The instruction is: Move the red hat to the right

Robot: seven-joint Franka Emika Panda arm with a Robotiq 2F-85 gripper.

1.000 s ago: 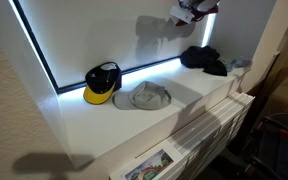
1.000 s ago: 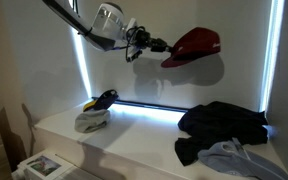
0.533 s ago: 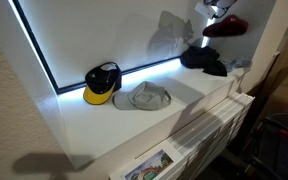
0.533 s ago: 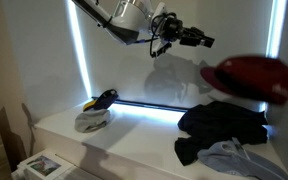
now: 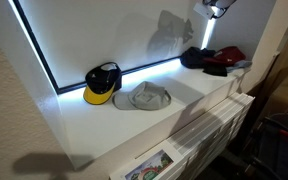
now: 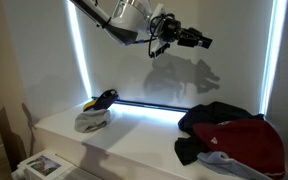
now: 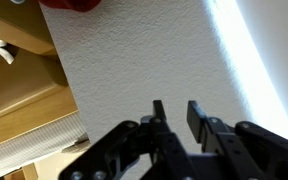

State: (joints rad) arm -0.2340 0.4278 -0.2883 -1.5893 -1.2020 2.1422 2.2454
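the gripper (image 6: pixel 202 41) is hovering high by the wall, its fingers slightly parted and holding nothing. the red hat (image 6: pixel 246 140) is lying on the dark clothes (image 6: pixel 212 118) near the shelf's end. resting on that soft, uneven heap, it risks slipping over the edge.

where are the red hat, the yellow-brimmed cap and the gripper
red hat (image 6: pixel 246 148), in an exterior view, on its crown
yellow-brimmed cap (image 5: pixel 97 97), in an exterior view, on its yellow brim
gripper (image 6: pixel 205 42), in an exterior view, midway between its fingertips
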